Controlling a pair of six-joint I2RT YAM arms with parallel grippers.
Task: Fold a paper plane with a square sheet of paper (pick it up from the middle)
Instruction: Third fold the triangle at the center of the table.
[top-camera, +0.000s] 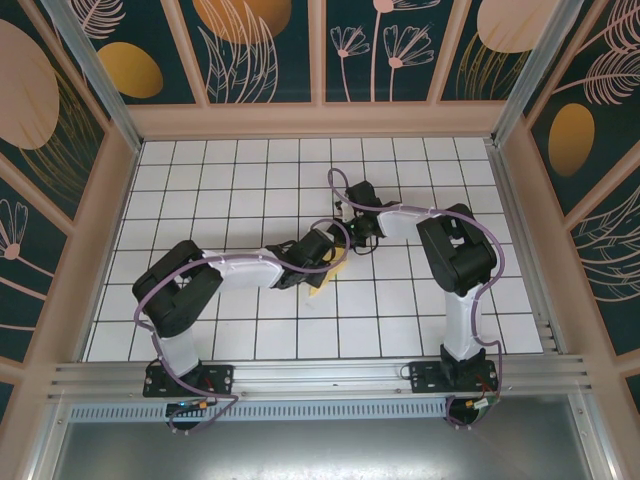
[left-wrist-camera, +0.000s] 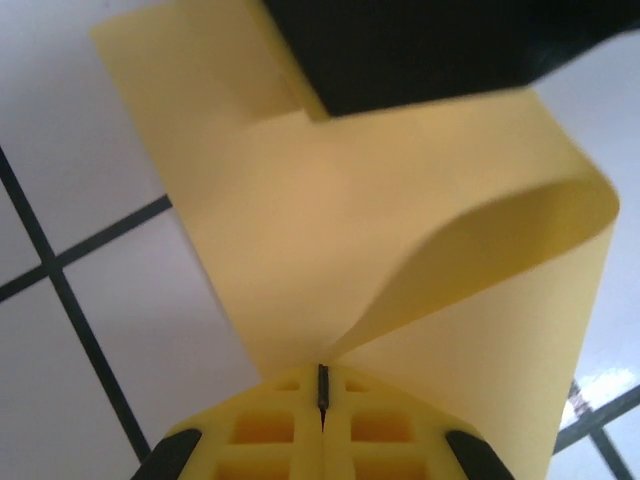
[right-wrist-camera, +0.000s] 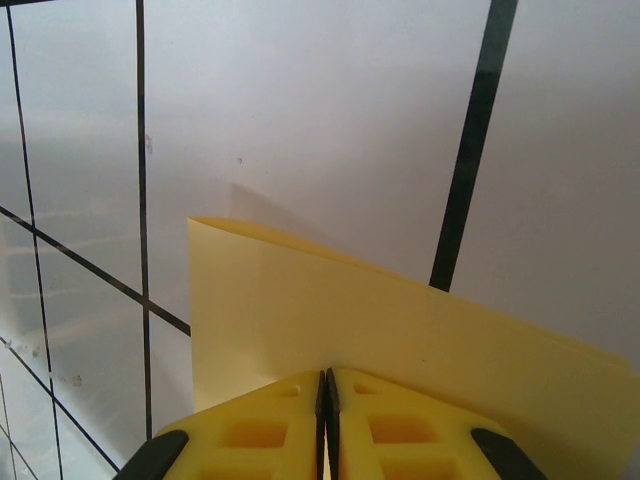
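Paper (left-wrist-camera: 330, 250), pale yellow, is pinched in the left gripper. In the left wrist view the left gripper (left-wrist-camera: 322, 405) sits at the bottom centre of the frame, its yellow fingers pressed together on the sheet's near edge. From there the paper rises up the frame and curls over at the right into a loose open loop, while a flat strip runs to the upper left. A black shape (left-wrist-camera: 430, 50), blurred, covers the paper's top edge at the upper right; I cannot tell what it is. The white gridded table (left-wrist-camera: 150, 330) lies behind, at left and lower right.

In the right wrist view the right gripper (right-wrist-camera: 326, 400) is also at bottom centre, its fingers slightly open at the paper. The paper stands as a band from the middle left to the lower right corner, with the table beyond it.

In the top view the arm bases are at the bottom and both arms bend inward, so the grippers meet just above the frame's centre. A bit of yellow shows just below the left arm's wrist. Patterned walls (top-camera: 260, 50) close the far side.
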